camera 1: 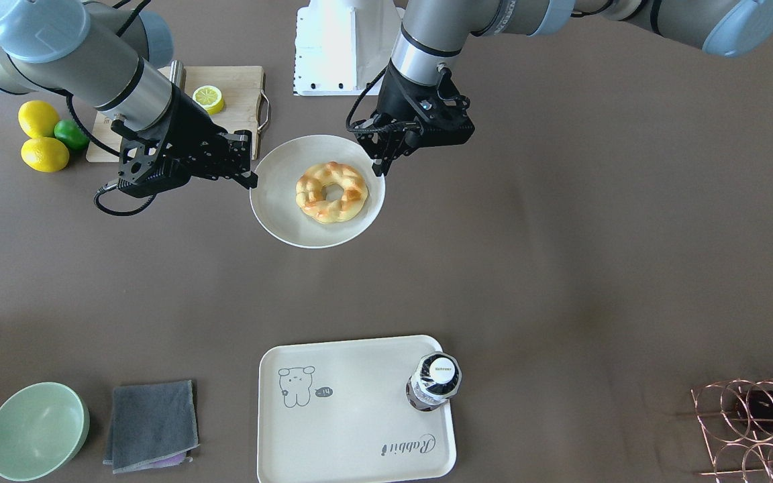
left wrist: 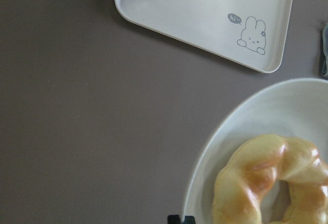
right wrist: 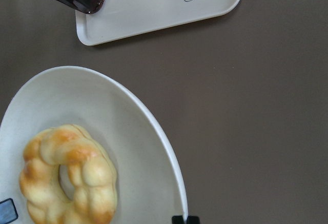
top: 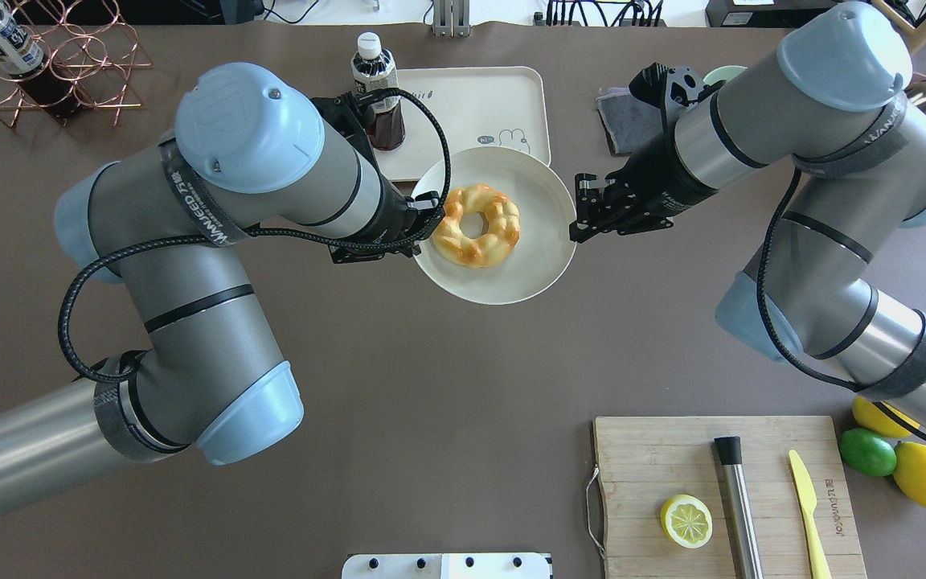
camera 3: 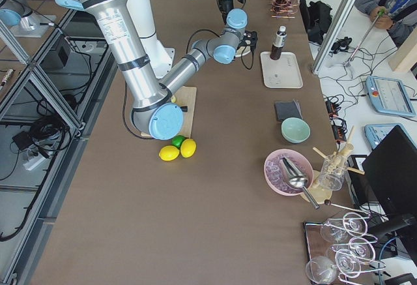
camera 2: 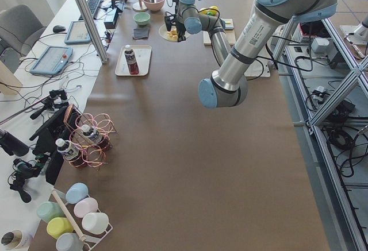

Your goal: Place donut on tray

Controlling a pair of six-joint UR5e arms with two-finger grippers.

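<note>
The golden braided donut (camera 1: 331,191) lies on a round white plate (camera 1: 279,208). Both grippers hold the plate by opposite rims, raised above the table. My left gripper (camera 1: 380,164) is shut on one rim and my right gripper (camera 1: 249,180) on the other. From overhead, the donut (top: 477,225) sits between the left gripper (top: 423,227) and the right gripper (top: 575,231). The cream rabbit tray (camera 1: 353,429) lies beyond the plate, and the plate's far rim overlaps the tray (top: 471,104) in the overhead view. Both wrist views show the donut (left wrist: 271,183) (right wrist: 69,175) and the tray (left wrist: 205,14) (right wrist: 154,8).
A dark bottle (camera 1: 433,382) stands on one corner of the tray. A grey cloth (camera 1: 151,426) and a green bowl (camera 1: 36,431) lie beside the tray. A wooden cutting board (top: 728,494) carries a lemon half and a knife. Lemons and a lime (top: 901,462) sit near it, and a copper bottle rack (top: 45,64) stands far left.
</note>
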